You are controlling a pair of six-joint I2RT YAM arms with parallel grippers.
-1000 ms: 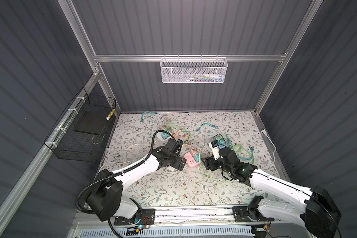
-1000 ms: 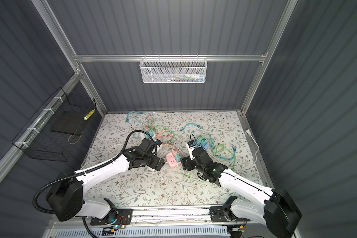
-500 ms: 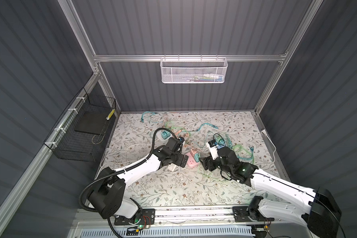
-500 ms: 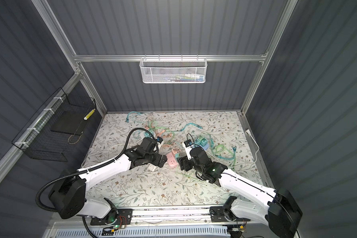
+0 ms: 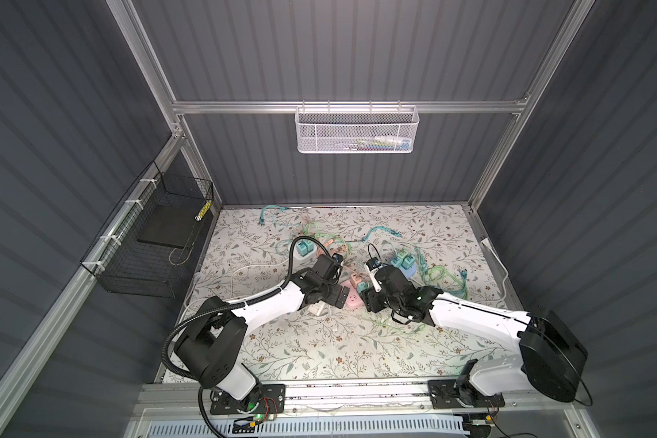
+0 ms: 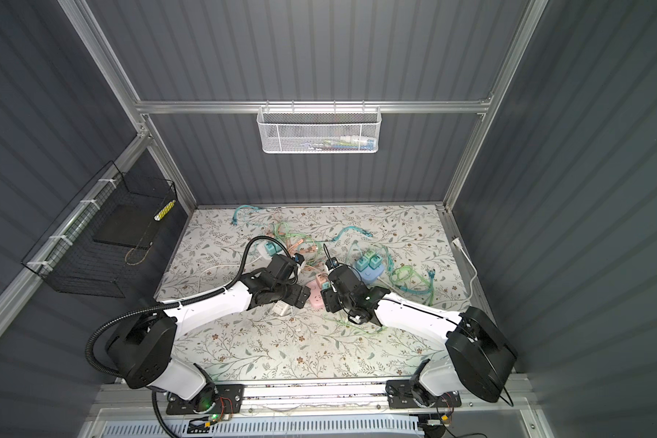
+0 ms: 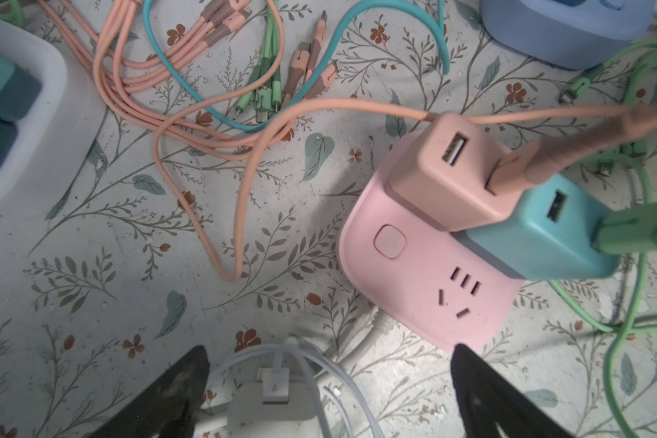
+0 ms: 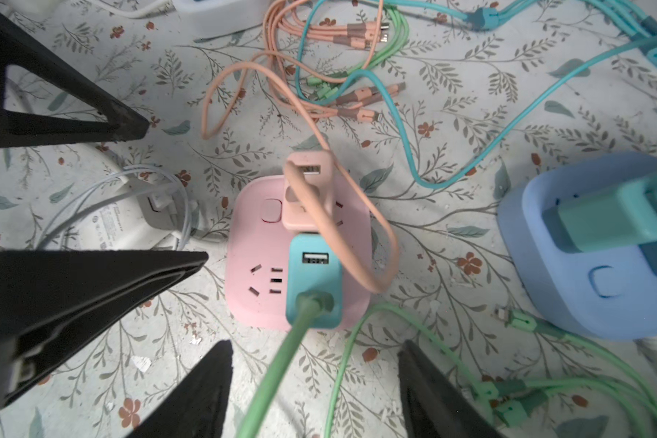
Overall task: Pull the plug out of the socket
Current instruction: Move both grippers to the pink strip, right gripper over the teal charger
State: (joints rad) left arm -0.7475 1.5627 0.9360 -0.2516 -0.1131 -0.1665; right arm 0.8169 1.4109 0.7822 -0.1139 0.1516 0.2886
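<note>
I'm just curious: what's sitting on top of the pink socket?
On the pink socket, a peach charger and a teal charger stand plugged in. A button and one free outlet show beside them. Their prongs and the outlets beneath are hidden.

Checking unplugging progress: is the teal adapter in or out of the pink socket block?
In. The teal adapter sits against the top of the pink socket block, no prongs showing, next to the pink adapter.

Inspection finds no wording, brand or number that can be read in any view. The white charger block [image 8: 109, 227] carries several lines of grey fine print with small round marks, too small and blurred to make out. The white USB connector [image 7: 275, 383] shows a faint USB symbol.
</note>
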